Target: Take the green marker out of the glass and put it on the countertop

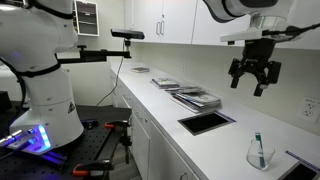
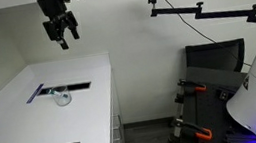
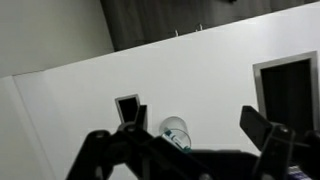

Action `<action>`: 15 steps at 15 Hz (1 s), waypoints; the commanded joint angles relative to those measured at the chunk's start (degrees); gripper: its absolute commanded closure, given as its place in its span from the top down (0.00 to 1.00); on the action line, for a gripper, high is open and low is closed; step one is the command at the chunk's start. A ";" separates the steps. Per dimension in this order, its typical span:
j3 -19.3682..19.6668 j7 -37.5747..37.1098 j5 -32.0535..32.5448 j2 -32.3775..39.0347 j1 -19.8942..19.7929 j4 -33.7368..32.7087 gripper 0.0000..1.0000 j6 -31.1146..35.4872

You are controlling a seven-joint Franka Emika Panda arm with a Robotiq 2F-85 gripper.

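Observation:
The glass (image 1: 261, 154) stands on the white countertop (image 1: 185, 115) near its front end, with the green marker (image 1: 259, 146) upright inside it. Both show in an exterior view, glass (image 2: 62, 95) and countertop (image 2: 45, 124). In the wrist view the glass (image 3: 176, 129) shows from above with the marker (image 3: 179, 139) leaning in it, partly hidden by my fingers. My gripper (image 1: 253, 82) hangs high above the counter, open and empty, well above the glass. It also shows near the top of an exterior view (image 2: 62, 37).
A dark rectangular cut-out (image 1: 206, 122) lies in the counter beside the glass. Flat trays or papers (image 1: 196, 97) lie farther along the counter. A camera on a stand (image 1: 127, 35) and a white robot base (image 1: 45, 95) stand off the counter. Wall cabinets hang above.

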State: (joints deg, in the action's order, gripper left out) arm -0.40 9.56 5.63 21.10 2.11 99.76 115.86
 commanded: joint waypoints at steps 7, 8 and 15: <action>-4.91 24.87 -6.01 5.54 -5.75 -0.05 1.00 6.39; -5.55 28.44 -6.36 7.15 -6.54 -0.55 1.00 7.15; -9.14 51.62 -4.24 23.48 -10.17 -14.40 1.00 7.06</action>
State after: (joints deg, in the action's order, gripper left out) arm -7.36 53.63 0.64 38.99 -6.85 93.17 125.24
